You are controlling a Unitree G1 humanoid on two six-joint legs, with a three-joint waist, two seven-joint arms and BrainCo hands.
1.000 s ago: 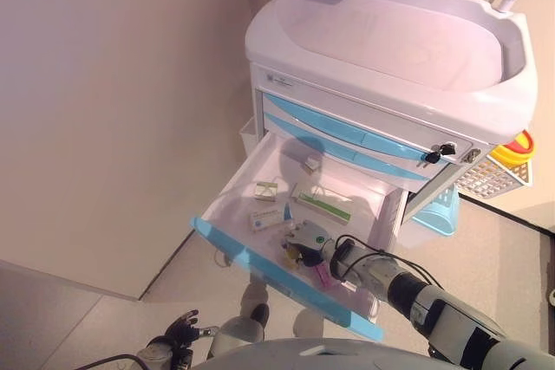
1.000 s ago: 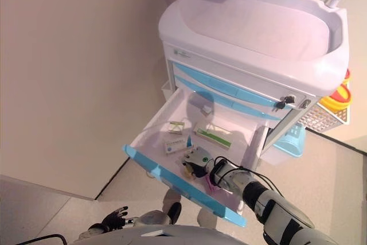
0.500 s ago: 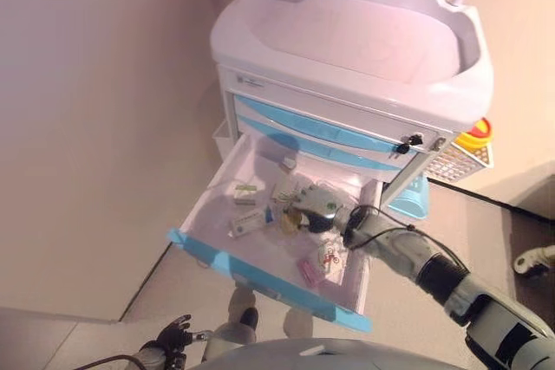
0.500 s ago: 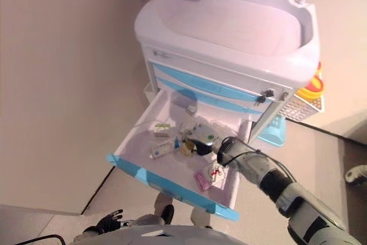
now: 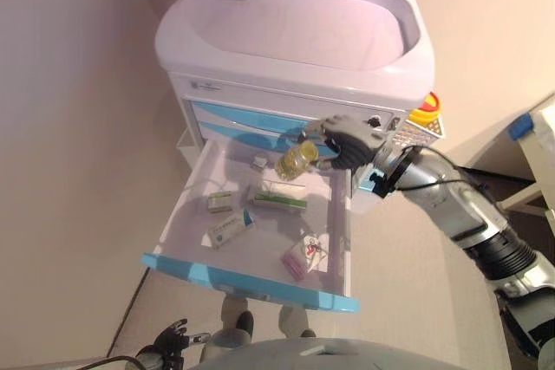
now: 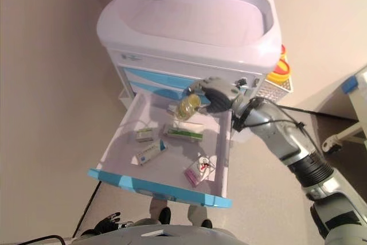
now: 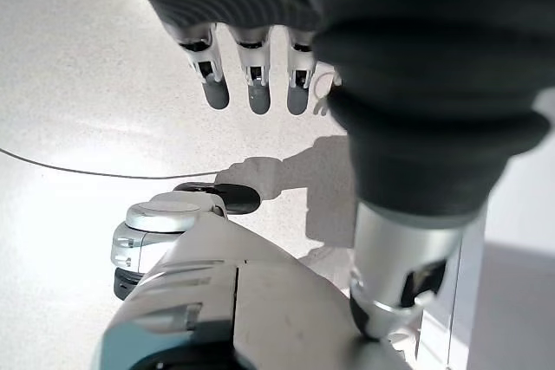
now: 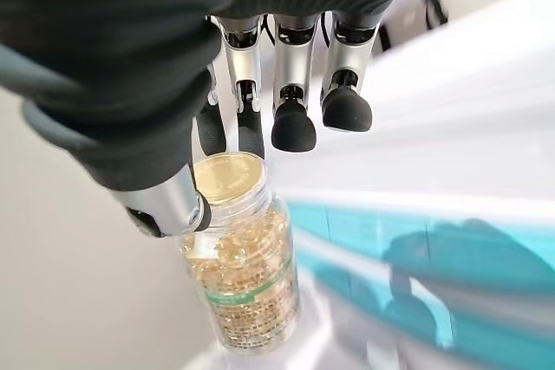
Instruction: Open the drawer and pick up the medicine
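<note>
Amber bottle (image 5: 295,160), blue-fronted white drawer (image 5: 251,282)

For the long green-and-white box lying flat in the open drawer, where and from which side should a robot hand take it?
Grip the green-and-white box across its narrow width, at mid-length, coming from above. It lies flat on the floor of the white drawer, so only its top and long edges are free.

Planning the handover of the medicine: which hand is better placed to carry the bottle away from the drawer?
The right hand: it already grips the bottle of yellow capsules above the open drawer. The left hand hangs empty near the floor.
</note>
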